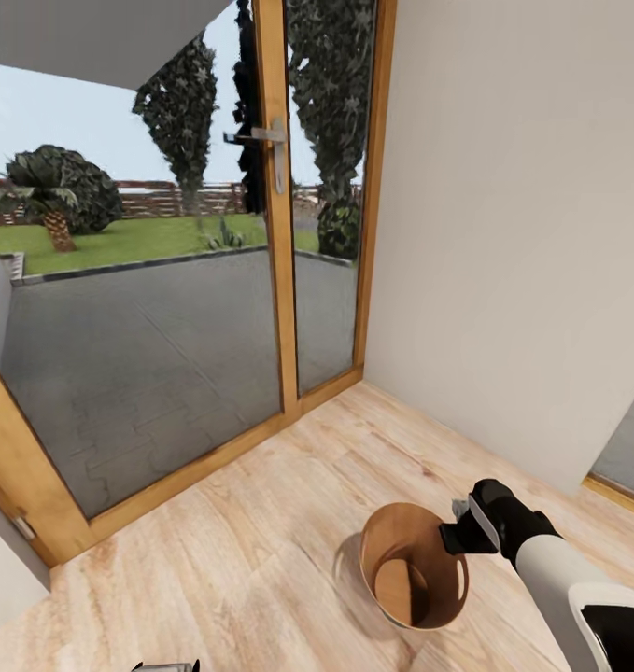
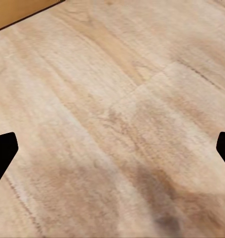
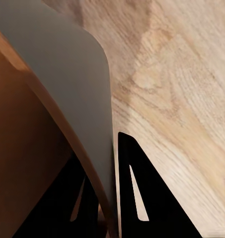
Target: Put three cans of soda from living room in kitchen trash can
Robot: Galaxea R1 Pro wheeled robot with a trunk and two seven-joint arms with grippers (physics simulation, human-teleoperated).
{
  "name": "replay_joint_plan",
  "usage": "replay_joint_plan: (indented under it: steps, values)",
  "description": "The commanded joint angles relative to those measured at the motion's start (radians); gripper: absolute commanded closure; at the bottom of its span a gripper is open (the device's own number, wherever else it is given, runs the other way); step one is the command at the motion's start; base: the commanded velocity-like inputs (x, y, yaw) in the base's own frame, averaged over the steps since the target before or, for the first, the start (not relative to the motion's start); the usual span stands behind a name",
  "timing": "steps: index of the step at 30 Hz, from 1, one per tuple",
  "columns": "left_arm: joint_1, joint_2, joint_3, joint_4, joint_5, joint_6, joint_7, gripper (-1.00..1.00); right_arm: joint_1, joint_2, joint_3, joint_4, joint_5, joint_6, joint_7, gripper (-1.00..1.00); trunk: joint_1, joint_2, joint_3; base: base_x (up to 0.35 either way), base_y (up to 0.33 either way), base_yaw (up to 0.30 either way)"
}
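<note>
The bin (image 1: 415, 577) is the landmark here: a small round wooden one with a darker inside, held by its rim at the end of the right arm above the wood-plank floor (image 1: 260, 551). It looks empty from the head view, its brown bottom bare.

The right gripper (image 1: 458, 539) is at the bin's rim on the side nearer the white wall (image 1: 522, 233). In the right wrist view the two black fingers (image 3: 137, 198) stand narrow with the bin's thin wall (image 3: 67, 89) pinched between them, one finger inside the bin and one outside (the grey outer face of the wall and its brown inner face both show there). So the right gripper is closed on the bin.

The left gripper (image 2: 112, 148) points down at bare floor. Its two dark fingertips (image 2: 3, 151) sit at opposite edges of the left wrist view, spread wide, with nothing between them. In the head view a small part of that gripper peeks in at the bottom edge, well to the left of the bin.

Beyond the bin, past a stretch of floor, stand wood-framed glass doors (image 1: 277, 280) with a metal handle (image 1: 260, 136). Through the glass there is a paved yard, a lawn, a palm and tall dark trees. A patch of another glazed opening (image 1: 629, 448) shows past the bin on the wall side.
</note>
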Motion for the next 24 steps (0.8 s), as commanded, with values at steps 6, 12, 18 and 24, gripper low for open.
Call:
replay_joint_plan:
  steps: [6, 12, 18, 24]
  values:
    - [0.000, 0.000, 0.000, -0.001, 0.001, 0.000, 0.000, -1.00, 0.004, 0.000, -0.003, 0.000, -0.019, 0.002, 0.003, 1.00, -0.023, 0.042, 0.010, 0.000, 0.000, 0.000]
    - [0.000, 0.000, 0.000, -0.001, 0.001, 0.000, 0.000, -1.00, 0.005, 0.000, -0.003, 0.000, -0.019, 0.002, 0.003, 1.00, -0.046, 0.084, 0.021, 0.000, 0.000, 0.000]
    - [0.000, 0.000, 0.000, -0.001, 0.000, 0.000, 0.000, -1.00, 0.007, 0.000, -0.003, 0.000, -0.019, 0.002, 0.003, 1.00, -0.069, 0.126, 0.039, 0.000, 0.000, 0.000]
    - [0.000, 0.000, 0.000, -0.001, 0.001, 0.000, 0.000, -1.00, 0.009, 0.000, -0.003, 0.000, -0.019, 0.002, 0.003, 1.00, -0.092, 0.168, 0.058, 0.000, 0.000, 0.000]
